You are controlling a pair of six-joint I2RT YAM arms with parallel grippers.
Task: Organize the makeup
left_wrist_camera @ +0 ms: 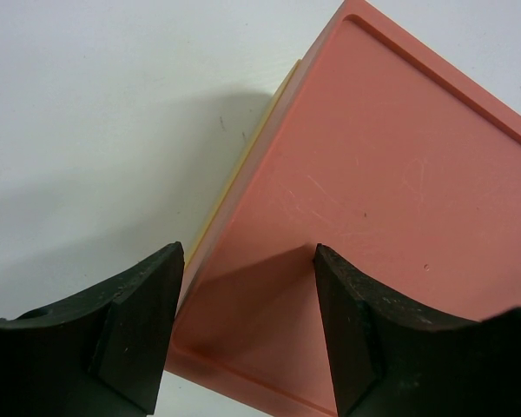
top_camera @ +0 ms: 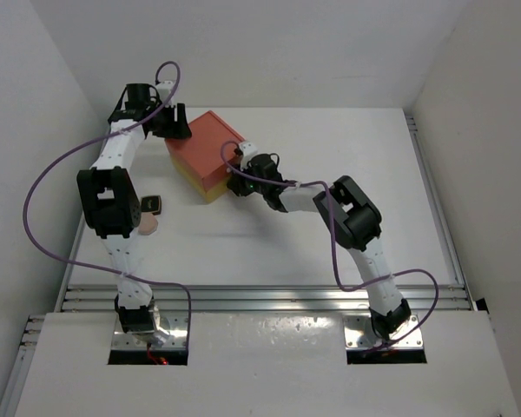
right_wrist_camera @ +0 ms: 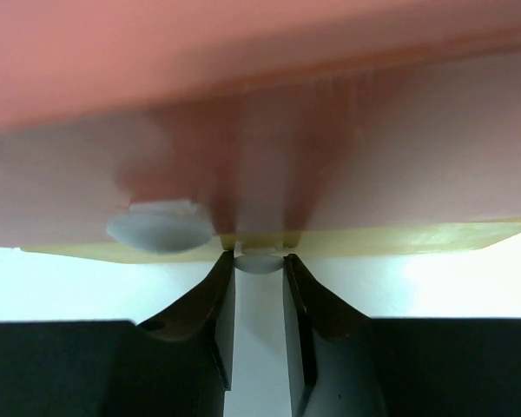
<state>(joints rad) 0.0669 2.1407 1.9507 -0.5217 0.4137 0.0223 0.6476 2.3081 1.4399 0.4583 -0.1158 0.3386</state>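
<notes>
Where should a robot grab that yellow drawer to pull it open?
By the small white knob on the yellow drawer front, coming straight at that face. It juts out from the flat front, narrow enough to pinch; the right end effector grips it.

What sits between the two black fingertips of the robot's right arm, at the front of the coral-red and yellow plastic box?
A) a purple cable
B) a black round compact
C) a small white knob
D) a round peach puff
C: in the right wrist view, the right gripper pinches a small white knob on the yellow bottom drawer of the coral-red and yellow plastic box.
</notes>
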